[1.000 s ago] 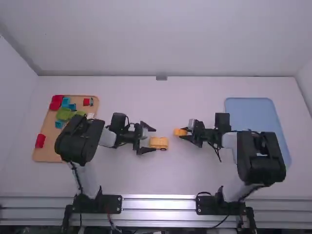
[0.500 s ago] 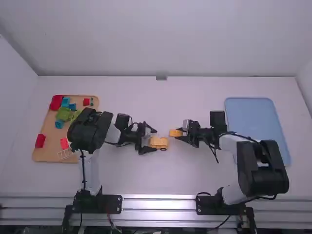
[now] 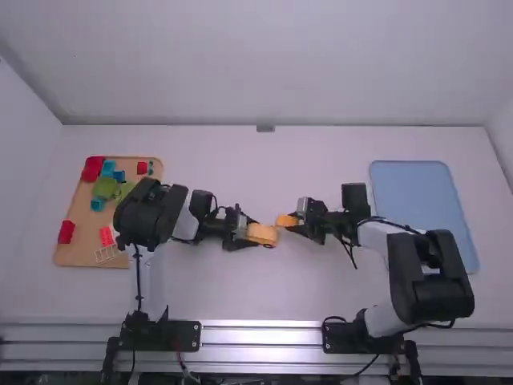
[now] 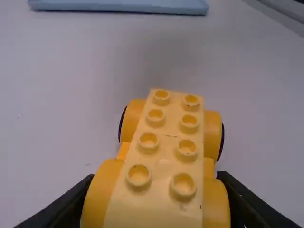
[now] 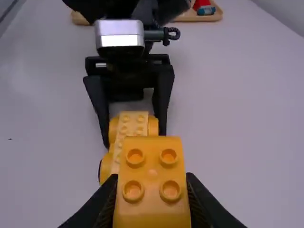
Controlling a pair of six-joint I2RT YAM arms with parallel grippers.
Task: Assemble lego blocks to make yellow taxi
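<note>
Tool on your left (image 3: 252,233) clamps yellow wheeled plastic base (image 4: 164,159); your right tool (image 3: 295,221) clamps studded yellow-orange plastic block (image 5: 152,175).

The table (image 3: 321,281) is white, flat and big, and its far edge is straight. A tan tray (image 3: 80,253) lies on the left side of it. It has round corners and carries red blocks (image 3: 92,169), blue blocks (image 3: 108,168) and green blocks (image 3: 105,188). A light blue tray (image 3: 417,188) lies on the right side, with round corners too. Between the trays, nearer the tan one, is the yellow car bottom (image 3: 263,234). It is low by the table, but I can't tell if its wheels touch.
</note>
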